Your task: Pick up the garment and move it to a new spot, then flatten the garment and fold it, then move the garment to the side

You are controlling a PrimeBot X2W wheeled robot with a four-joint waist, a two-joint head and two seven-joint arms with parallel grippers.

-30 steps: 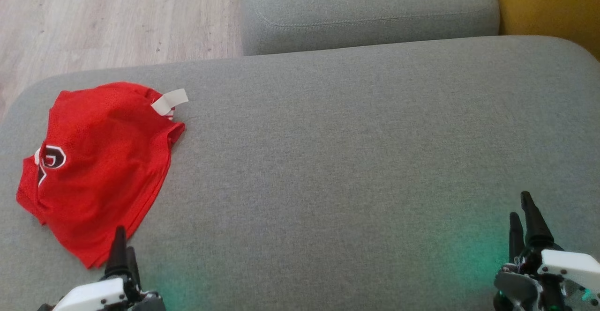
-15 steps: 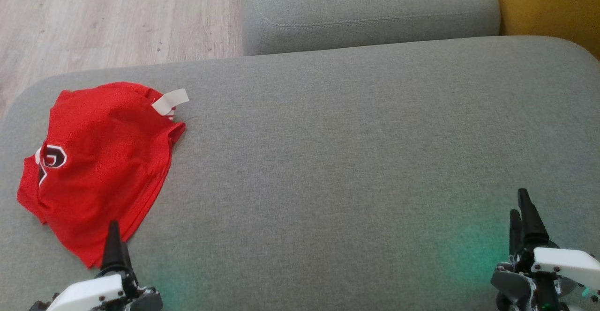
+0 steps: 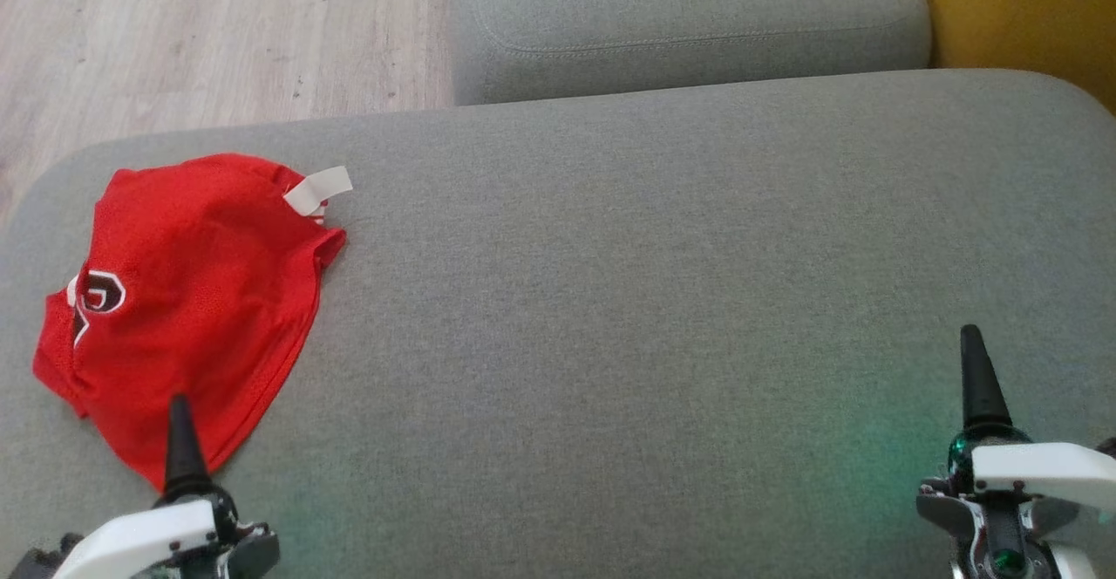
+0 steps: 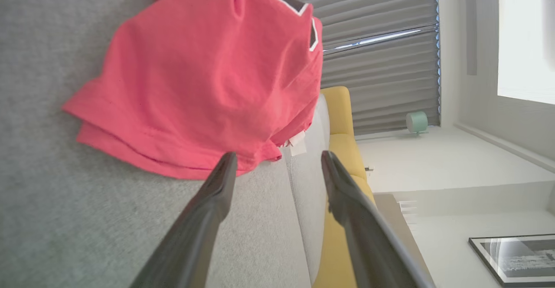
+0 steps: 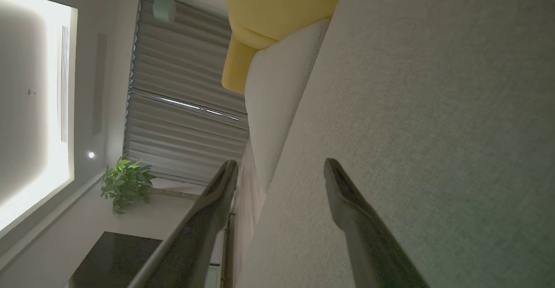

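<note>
Just short of the garment [image 4: 208,71], left gripper [image 4: 278,155] hovers, spread wide.

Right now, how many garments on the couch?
1. The red garment lies on the cushion, left end, beyond the left gripper; another under it would be hidden.

My left pincer [image 3: 180,413] sits at the lower left of the head view, with its white wrist housing [image 3: 139,540] below it and one dark finger pointing up and away from me. Seen along the wrist, its two fingers [image 4: 204,218] stand wide apart — open and empty. My right pincer [image 3: 972,352] sits low at the right, pointing forward the same way above its own white housing — its fingers [image 5: 364,231] are spread just as wide, gripping nothing.
</note>
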